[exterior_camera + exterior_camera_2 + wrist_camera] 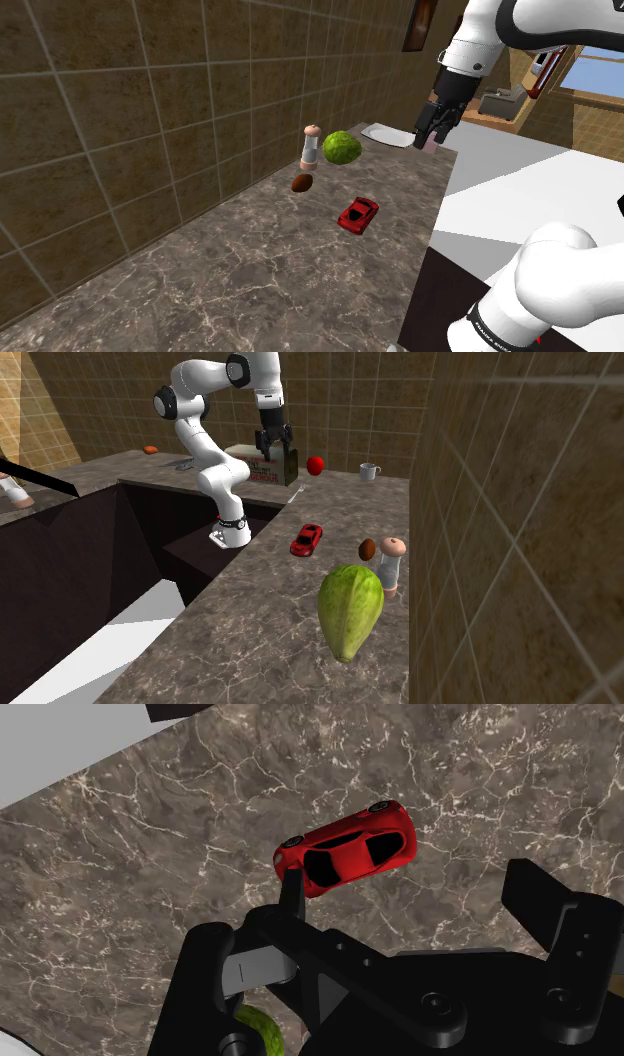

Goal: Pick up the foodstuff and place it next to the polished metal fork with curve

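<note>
A green leafy cabbage head [342, 148] lies on the dark marble counter [250, 270] by the tiled wall; it looms large in the second exterior view [351, 610]. A thin pale sliver that may be the fork [296, 495] lies on the counter near a box. My black gripper [434, 128] hangs high over the counter's middle, well apart from the cabbage. In the second exterior view the gripper [281, 455] shows in front of the box. Seen from the wrist, the gripper [415, 894] is open and holds nothing, with a red toy car [347, 851] on the counter below.
The red toy car [358, 213] sits mid-counter. A pale shaker [311, 147] and a brown egg-shaped thing [302, 183] stand beside the cabbage. A white plate [387, 135] lies behind. A box [250, 464], a red round fruit [316, 465] and a mug [369, 471] stand at the far end.
</note>
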Robot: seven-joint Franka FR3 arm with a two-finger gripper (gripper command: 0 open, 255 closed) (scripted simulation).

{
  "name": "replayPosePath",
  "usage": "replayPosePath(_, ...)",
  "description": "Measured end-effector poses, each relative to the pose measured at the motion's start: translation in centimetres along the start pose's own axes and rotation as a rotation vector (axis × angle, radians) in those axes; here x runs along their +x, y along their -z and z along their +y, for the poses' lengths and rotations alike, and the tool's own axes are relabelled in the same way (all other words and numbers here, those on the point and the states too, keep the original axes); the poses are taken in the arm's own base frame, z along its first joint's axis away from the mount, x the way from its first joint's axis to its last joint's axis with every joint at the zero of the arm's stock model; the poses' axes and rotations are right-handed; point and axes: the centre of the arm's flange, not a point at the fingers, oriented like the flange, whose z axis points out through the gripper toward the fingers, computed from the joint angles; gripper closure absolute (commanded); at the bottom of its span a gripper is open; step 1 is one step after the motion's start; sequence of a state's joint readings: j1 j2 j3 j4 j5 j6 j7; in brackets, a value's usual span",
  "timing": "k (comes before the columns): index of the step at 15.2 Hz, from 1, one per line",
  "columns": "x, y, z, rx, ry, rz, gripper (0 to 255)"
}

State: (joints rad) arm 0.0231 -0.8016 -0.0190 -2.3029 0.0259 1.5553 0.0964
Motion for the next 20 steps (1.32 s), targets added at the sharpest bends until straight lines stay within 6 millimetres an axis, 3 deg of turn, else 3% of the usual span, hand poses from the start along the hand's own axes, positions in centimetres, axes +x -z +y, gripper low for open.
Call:
replayPosePath(2,0.5,-0.3,-0.2,-0.002,-0.010,-0.001,0)
replayPosePath(5,2.6,-2.5,-2.1,-0.014,-0.063,-0.009,0)
replayPosePath(20,18.3,-13.8,-9.1,-0.075,-0.380,-0.045,0)
